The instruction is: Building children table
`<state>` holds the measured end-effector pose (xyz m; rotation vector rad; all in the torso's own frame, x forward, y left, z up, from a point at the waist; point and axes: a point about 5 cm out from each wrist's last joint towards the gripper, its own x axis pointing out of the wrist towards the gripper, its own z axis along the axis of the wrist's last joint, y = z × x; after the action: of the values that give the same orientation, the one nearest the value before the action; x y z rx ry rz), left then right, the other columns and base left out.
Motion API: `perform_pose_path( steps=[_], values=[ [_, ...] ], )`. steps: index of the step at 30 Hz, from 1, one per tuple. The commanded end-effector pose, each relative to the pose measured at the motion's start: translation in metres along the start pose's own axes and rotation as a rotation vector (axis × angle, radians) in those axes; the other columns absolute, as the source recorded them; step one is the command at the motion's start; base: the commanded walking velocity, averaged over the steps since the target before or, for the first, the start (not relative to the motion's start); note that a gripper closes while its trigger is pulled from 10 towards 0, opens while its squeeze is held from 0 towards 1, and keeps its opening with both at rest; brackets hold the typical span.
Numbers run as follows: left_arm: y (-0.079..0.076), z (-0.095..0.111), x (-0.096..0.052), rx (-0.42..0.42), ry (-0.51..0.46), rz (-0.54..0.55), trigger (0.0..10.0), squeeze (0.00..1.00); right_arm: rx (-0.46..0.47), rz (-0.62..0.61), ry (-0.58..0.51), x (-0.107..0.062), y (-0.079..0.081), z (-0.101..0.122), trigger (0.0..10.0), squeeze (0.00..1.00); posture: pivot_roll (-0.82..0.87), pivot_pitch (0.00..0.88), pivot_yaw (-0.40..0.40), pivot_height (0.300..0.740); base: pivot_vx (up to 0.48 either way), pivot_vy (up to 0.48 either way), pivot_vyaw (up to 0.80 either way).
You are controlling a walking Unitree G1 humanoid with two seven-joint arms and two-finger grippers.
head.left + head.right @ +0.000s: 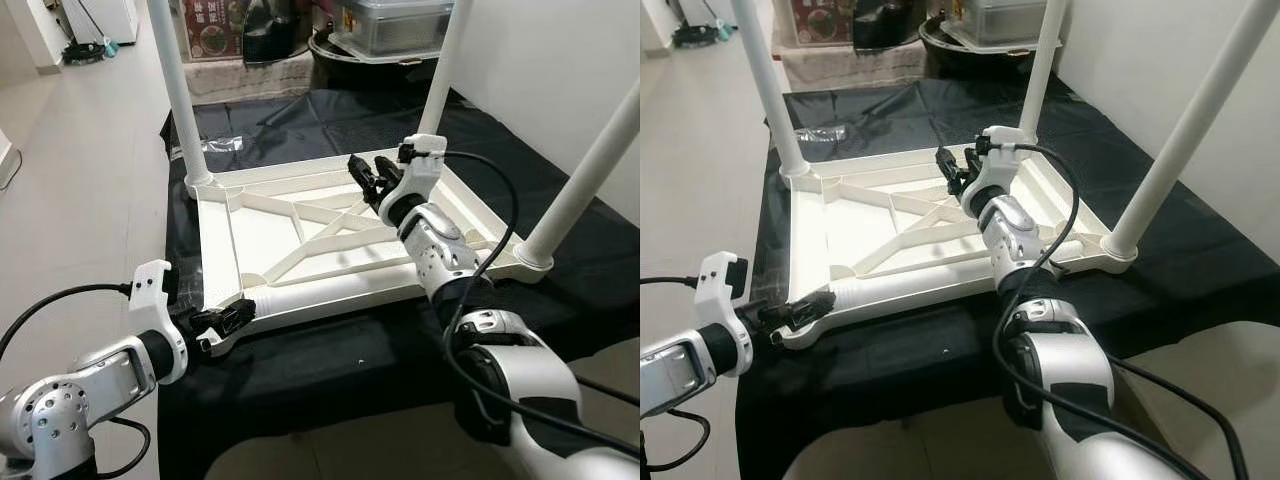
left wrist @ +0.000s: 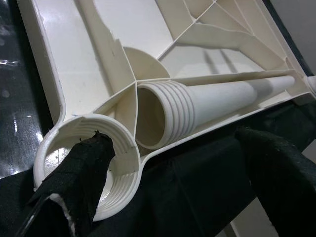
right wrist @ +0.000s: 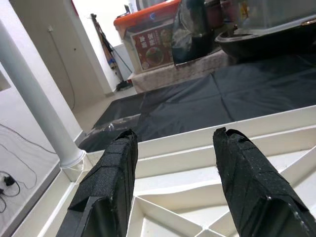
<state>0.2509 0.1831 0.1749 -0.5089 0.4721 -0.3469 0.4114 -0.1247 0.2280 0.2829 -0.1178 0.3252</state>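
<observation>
White tabletop (image 1: 260, 235) upturned; left gripper (image 1: 228, 322) spread, seemingly touching corner socket (image 2: 86, 165); right gripper (image 1: 364, 176) open, empty

Bright even indoor light, soft shadows, sharp head views, near fingertips blurred in wrist views

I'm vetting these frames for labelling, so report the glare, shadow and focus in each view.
Left and right eye views: even light, sharp, slight sheen on the black sheet. Left wrist view: left pincer fingers blurred and dark, threaded socket crisp. Right wrist view: bright doorway behind, near fingers soft.
</observation>
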Motion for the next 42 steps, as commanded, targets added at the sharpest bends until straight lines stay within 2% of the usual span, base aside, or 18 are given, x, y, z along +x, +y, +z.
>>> perform_pose_path(
  steps=[1, 10, 17, 25, 42],
  values=[
    [-0.005, 0.007, 0.003, -0.018, 0.012, -0.047, 10.0, 0.0, -0.019, 0.007, 0.033, -0.002, 0.004, -0.007, 10.0, 0.0, 0.09, 0.053, 0.002, 0.74, 0.0, 0.0, 0.0],
    [-0.009, 0.014, 0.01, -0.015, 0.014, -0.073, 10.0, 0.0, -0.008, -0.004, 0.029, -0.002, 0.005, -0.006, 10.0, 0.0, 0.09, 0.053, 0.002, 0.74, 0.0, 0.0, 0.0],
    [-0.011, 0.011, 0.027, -0.031, 0.078, -0.095, 10.0, 0.0, -0.018, -0.016, 0.035, -0.006, 0.004, -0.004, 10.0, 0.0, 0.07, 0.057, 0.007, 0.74, 0.0, 0.0, 0.0],
    [-0.007, 0.012, 0.031, -0.052, 0.092, -0.094, 10.0, 0.0, -0.021, -0.032, 0.036, -0.009, 0.002, -0.002, 10.0, 0.0, 0.06, 0.073, 0.015, 0.74, 0.0, 0.0, 0.0],
    [-0.01, 0.011, 0.043, -0.097, 0.102, -0.14, 10.0, 0.0, -0.038, -0.053, 0.041, -0.015, 0.0, 0.004, 10.0, 0.0, 0.05, 0.104, 0.025, 0.74, 0.0, 0.0, 0.0]
  ],
)
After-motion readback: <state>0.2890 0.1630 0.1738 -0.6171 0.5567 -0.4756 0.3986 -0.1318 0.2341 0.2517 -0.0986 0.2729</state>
